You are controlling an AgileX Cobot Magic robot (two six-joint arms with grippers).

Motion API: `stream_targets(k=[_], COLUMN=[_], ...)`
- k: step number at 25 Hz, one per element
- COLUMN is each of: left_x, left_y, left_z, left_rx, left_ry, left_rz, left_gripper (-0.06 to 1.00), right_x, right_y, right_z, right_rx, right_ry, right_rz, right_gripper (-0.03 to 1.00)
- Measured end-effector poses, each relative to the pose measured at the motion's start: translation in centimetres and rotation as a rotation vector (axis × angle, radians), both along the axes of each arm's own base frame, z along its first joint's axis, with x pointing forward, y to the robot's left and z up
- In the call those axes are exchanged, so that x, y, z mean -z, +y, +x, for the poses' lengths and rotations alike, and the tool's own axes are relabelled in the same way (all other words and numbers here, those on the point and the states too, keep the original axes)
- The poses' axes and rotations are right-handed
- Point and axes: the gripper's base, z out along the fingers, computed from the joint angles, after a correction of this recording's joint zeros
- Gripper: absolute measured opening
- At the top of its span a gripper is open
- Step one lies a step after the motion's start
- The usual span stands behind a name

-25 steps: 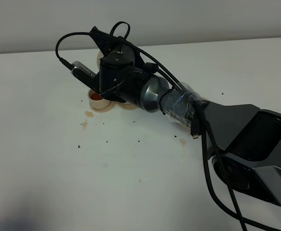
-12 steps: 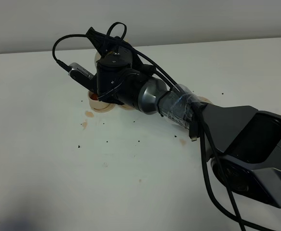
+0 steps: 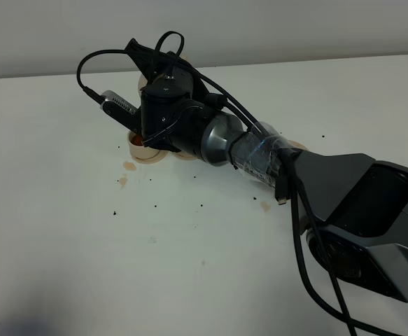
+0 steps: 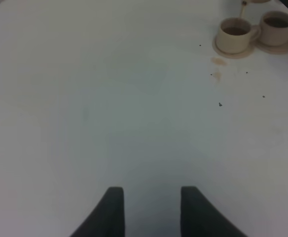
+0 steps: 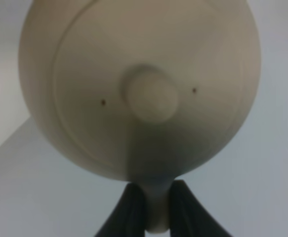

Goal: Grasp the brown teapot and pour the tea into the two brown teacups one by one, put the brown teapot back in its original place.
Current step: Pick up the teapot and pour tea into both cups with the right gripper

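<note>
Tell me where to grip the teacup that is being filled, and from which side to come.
Grip the nearer teacup by its loop handle, which juts sideways toward the second teacup. Come from above: that gap looks narrow, and the beige-tan teapot in the right gripper hangs beyond the cups.

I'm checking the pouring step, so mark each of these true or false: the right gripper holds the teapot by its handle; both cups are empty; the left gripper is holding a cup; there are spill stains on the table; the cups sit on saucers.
1. The right gripper clamps the handle of the round beige-tan ceramic teapot. True.
2. Both small beige-tan ceramic teacups are empty. False: both hold dark liquid.
3. The left gripper holds a cup. False: it is open, over bare white table, apart from the cups.
4. Brownish stains mark the table beside the cups. True.
5. Each cup stands on a small matching saucer. True.
</note>
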Motion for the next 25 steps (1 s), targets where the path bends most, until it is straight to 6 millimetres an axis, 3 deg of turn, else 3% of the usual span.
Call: stream_targets(k=[25], left_x=[0.0], left_y=[0.0], left_z=[0.0], left_rx=[0.0], left_ry=[0.0], left_rz=[0.0], left_gripper=[0.33], right_x=[-0.04], right_y=[0.01], right_z=[0.02], right_rx=[-0.002], right_ry=[-0.005], right_rz=[-0.003], right_gripper=[0.13])
